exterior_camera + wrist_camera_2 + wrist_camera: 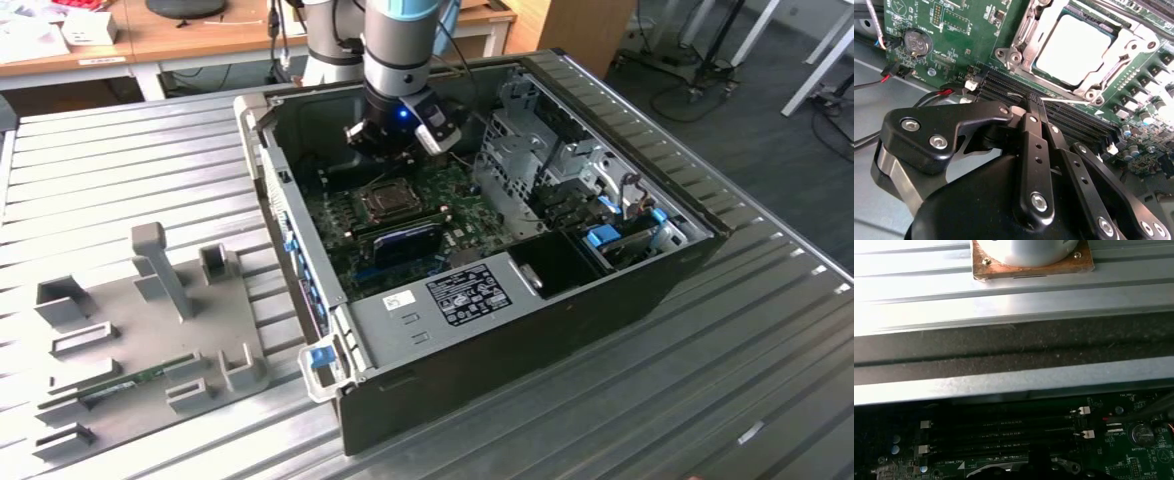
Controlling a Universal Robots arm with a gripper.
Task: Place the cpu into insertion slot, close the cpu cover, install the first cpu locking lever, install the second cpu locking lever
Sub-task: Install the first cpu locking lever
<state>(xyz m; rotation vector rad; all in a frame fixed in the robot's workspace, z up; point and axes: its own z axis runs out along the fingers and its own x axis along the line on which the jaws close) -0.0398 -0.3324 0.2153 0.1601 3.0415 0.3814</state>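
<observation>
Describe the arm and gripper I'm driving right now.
The arm is a grey tube with a light-blue joint cap and a black wrist showing a small blue light. The gripper is matte black linkage bars joined by silver screws.

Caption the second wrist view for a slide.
End effector, shut, over the memory slots beside the cpu, which sits under the closed cpu cover.
</observation>
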